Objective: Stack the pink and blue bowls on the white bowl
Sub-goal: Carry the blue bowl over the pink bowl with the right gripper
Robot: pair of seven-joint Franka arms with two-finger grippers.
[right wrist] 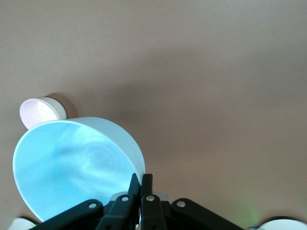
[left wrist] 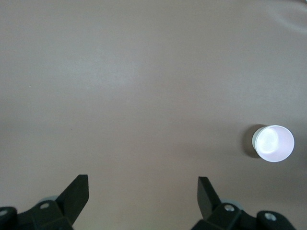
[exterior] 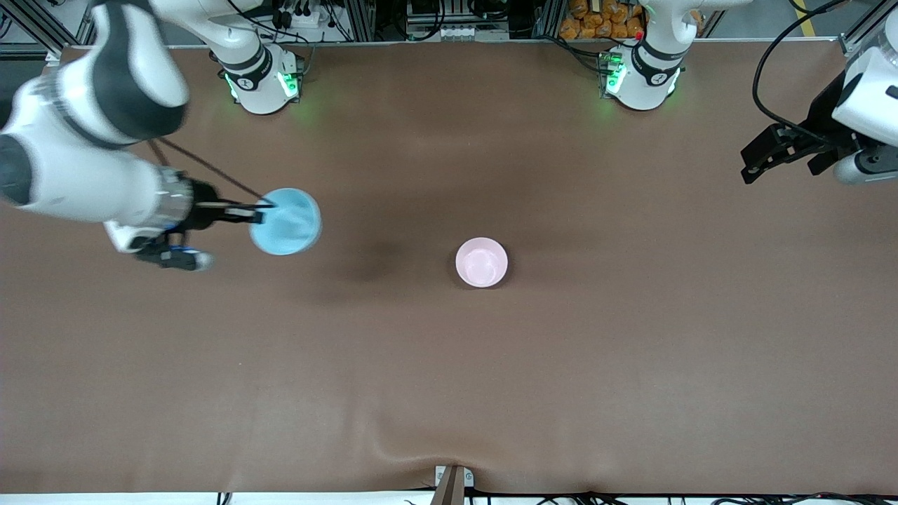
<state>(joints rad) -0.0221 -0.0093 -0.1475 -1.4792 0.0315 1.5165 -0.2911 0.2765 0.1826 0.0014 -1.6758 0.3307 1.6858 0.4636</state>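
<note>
Right hand (exterior: pixel 261 210) pinches the tilted blue bowl (exterior: pixel 286 221) by its rim, aloft; left hand (left wrist: pixel 143 196) waits, fingers spread wide.

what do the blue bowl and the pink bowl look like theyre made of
Blue bowl, held up by the right gripper pinching its rim: smooth and glossy, with soft light streaks inside, so likely plastic or glazed ceramic. Pink bowl, sitting in the white bowl on the table: the same glossy finish with a bright highlight inside, probably the same material.
</note>
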